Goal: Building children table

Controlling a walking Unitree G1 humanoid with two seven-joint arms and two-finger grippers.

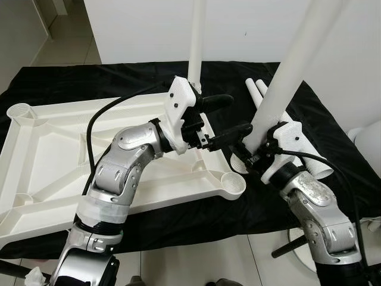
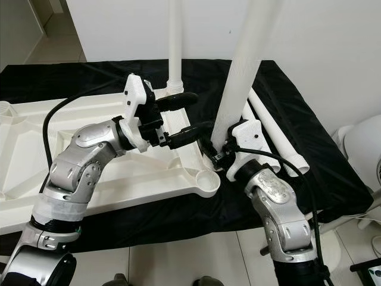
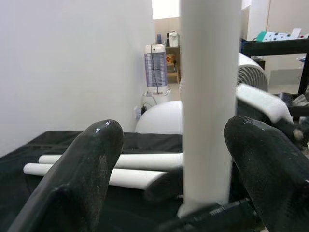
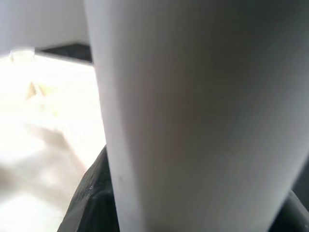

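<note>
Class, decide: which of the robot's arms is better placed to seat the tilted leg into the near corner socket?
Right. The right gripper already clasps the tilted leg near the socket; the left gripper is open.

The upturned tabletop [image 1: 71,149] lies on the cloth [image 1: 77,80] at left, one leg [image 1: 196,36] standing upright in its far right corner. Right of it, the right gripper [image 1: 247,156] holds a second leg [image 1: 292,71], with the left gripper [image 1: 229,116] just beside. Two loose legs [image 1: 309,158] lie farther right.
</note>
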